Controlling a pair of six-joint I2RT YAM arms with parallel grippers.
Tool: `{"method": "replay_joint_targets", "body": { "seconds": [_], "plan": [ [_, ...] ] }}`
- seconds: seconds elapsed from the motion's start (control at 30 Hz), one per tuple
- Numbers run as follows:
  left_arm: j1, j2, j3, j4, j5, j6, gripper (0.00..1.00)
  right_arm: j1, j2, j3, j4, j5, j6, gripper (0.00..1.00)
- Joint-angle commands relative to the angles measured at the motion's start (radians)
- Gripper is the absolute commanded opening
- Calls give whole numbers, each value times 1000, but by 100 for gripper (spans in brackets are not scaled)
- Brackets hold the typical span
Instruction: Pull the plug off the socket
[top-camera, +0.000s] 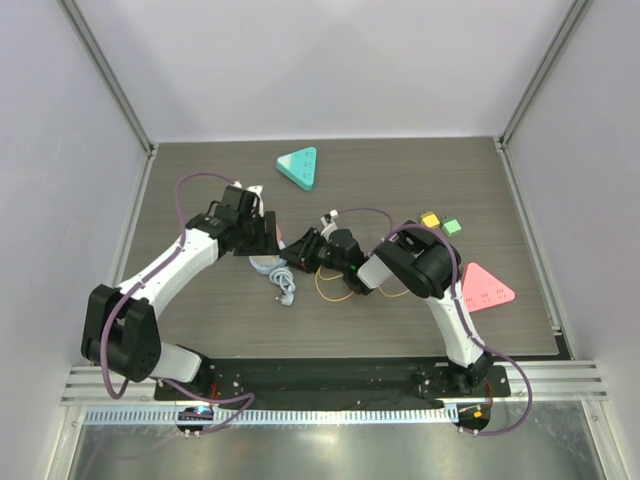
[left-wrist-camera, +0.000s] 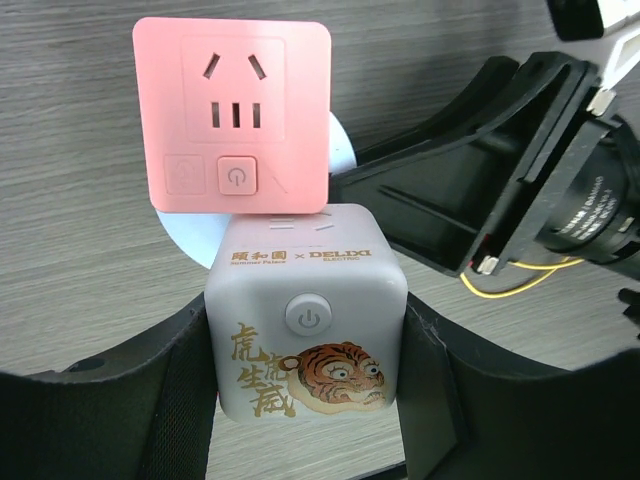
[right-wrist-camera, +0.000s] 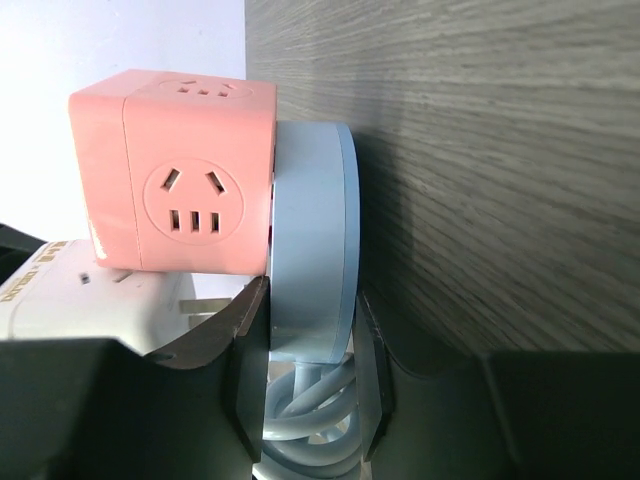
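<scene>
Mid-table, left fingers pinching white plug, right fingers pinching blue disc socket, flat against pink cube

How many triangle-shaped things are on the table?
2: a teal triangle at the far edge, left of centre, and a pink triangle near the right edge. More may be hidden.

The top camera looks down on the table from six o'clock. Both wrist cameras closely share the pink cube.
</scene>
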Motion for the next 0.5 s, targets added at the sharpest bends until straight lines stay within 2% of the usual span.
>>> {"method": "replay_joint_targets", "body": {
  "seconds": [0.0,0.27,0.4,0.47],
  "plan": [
    [35,-49,31,86,43,-18,0,15,-50,40,-156,67,-74,1],
    [40,-112,11,45,-30,-20,0,10,-60,49,-190,127,-77,1],
    [38,-117,18,-30,-165,-56,0,3,-61,108,-242,158,-155,1],
    [43,-111,23,-96,-177,-122,0,-3,-57,148,-290,181,-201,1]
  ]
}}
